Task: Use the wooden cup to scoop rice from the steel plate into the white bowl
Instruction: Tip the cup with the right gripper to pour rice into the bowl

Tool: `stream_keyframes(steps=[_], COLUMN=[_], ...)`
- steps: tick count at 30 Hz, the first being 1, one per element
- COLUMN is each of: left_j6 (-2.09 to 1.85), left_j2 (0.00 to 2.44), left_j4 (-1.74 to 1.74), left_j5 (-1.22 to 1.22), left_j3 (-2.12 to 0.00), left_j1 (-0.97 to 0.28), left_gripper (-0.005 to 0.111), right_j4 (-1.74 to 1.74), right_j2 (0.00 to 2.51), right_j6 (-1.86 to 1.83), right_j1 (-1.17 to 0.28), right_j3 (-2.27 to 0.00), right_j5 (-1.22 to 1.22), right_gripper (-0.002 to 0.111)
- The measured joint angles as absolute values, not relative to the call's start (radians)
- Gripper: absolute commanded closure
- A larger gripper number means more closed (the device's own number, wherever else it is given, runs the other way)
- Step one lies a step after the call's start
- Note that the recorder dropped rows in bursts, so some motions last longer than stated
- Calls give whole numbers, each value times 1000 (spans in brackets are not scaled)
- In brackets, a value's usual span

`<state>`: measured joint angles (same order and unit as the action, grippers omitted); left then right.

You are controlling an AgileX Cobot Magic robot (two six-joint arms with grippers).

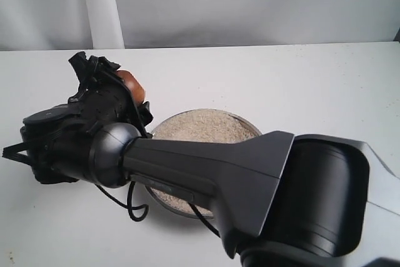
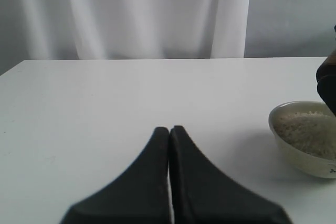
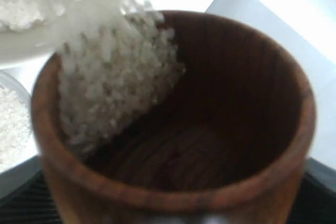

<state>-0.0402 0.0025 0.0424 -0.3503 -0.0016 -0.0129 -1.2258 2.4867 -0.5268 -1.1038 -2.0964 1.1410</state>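
The wooden cup (image 3: pixel 173 182) fills the right wrist view, tipped so that rice (image 3: pixel 115 82) slides over its lip toward the white bowl (image 3: pixel 26 43). My right gripper (image 1: pixel 115 89) has reached across to the left and is shut on the cup (image 1: pixel 132 84). The bowl itself is hidden behind that arm in the exterior view. The steel plate (image 1: pixel 255 130) lies mid-table, heaped with rice (image 1: pixel 200 126). Seen from the left wrist, the white bowl (image 2: pixel 302 153) holds rice (image 2: pixel 307 129). My left gripper (image 2: pixel 169 129) is shut on nothing, over bare table away from the bowl.
The right arm's bulky grey housing (image 1: pixel 250 173) covers the front part of the plate and much of the foreground. A black cable (image 1: pixel 134 207) loops down beside it. A white curtain (image 1: pixel 250 4) backs the white table (image 1: pixel 312 85).
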Motion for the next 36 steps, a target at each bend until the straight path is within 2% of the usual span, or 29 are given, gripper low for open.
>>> stream_keyframes(steps=[23,36], left_j6=[-40,-40], left_j2=[3,3], left_j4=[42,42], left_j5=[-350,-350], left_j3=[-2,-2], left_j1=[-13,-13], left_gripper=[107,107], right_j4=[-1281,-1313], right_j2=[2417,2366], right_j6=[-529,-537], right_j1=[-1127,-1127], right_j3=[-2096,-1975], right_j5=[1123,1119], right_gripper=[108,108])
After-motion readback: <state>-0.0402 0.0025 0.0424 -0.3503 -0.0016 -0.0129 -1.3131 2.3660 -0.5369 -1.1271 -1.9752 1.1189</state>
